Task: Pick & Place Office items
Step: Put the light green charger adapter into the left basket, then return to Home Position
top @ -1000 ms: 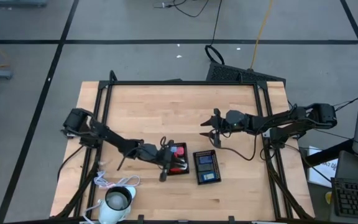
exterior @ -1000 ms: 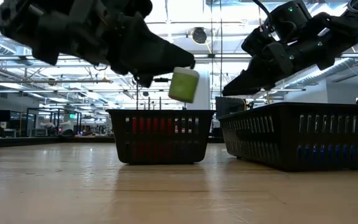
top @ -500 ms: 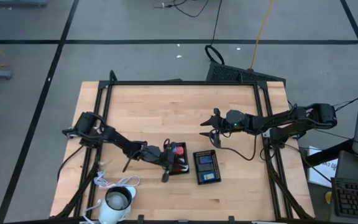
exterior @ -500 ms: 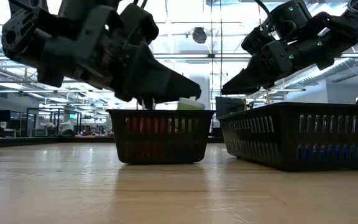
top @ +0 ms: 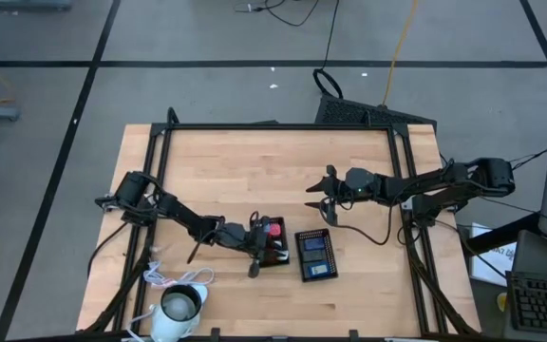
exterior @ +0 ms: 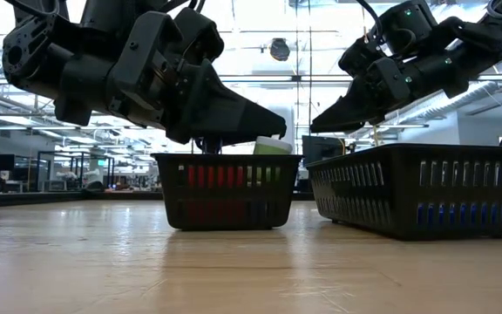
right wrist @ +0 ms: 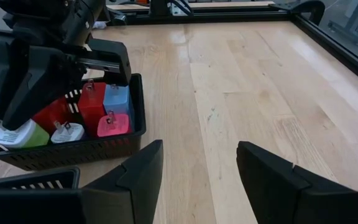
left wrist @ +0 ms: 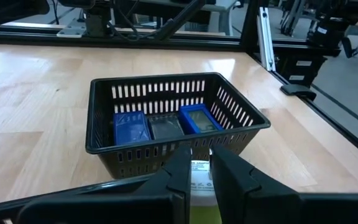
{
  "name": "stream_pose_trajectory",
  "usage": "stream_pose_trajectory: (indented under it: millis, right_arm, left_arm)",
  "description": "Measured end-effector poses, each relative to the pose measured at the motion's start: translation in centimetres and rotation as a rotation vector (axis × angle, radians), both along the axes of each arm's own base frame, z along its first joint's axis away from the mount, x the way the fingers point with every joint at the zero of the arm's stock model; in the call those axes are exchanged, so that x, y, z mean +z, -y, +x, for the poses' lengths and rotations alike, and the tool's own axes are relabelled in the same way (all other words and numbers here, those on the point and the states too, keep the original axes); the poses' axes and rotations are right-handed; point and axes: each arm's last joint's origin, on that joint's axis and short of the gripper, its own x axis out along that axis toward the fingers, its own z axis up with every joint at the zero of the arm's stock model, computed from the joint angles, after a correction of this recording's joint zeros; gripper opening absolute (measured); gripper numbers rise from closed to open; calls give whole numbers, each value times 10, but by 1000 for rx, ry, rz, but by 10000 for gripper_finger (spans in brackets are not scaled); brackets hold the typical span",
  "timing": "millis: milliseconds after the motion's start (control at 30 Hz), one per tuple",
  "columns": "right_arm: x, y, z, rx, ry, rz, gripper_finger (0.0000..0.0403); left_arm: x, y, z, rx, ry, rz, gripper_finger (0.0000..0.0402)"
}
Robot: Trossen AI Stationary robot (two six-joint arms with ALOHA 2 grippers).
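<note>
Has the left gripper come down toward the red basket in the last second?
Yes. In the low view the left gripper and its green-and-white piece have dropped to the rim of the red-filled basket; a second ago the piece hung clear above it.

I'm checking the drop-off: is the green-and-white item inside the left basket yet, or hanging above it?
Inside. The green-and-white item lies in the basket beside the red pieces; only its top shows over the rim, under the left gripper.
</note>
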Motion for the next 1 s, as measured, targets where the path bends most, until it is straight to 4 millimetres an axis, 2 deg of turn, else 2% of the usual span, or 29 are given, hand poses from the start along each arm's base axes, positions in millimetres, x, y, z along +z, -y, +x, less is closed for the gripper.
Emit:
stream_pose_trajectory:
  millis: [167, 533, 733, 933, 1000]
  right_arm:
    - [0, 0, 0, 0, 0, 0, 196]
    - [-1, 0, 0, 0, -7, 1, 196]
    - [-1, 0, 0, 0, -8, 1, 196]
    - [-1, 0, 0, -1, -7, 4, 196]
    - [-1, 0, 0, -1, -7, 4, 196]
  left_arm:
    - [0, 0, 0, 7, -3, -4, 56]
    - [-1, -2, 0, 61, -12, -17, 171]
    - [0, -2, 0, 61, -11, -17, 206]
    - [19, -3, -4, 53, 11, -20, 215]
    - [34, -3, -6, 51, 38, -20, 212]
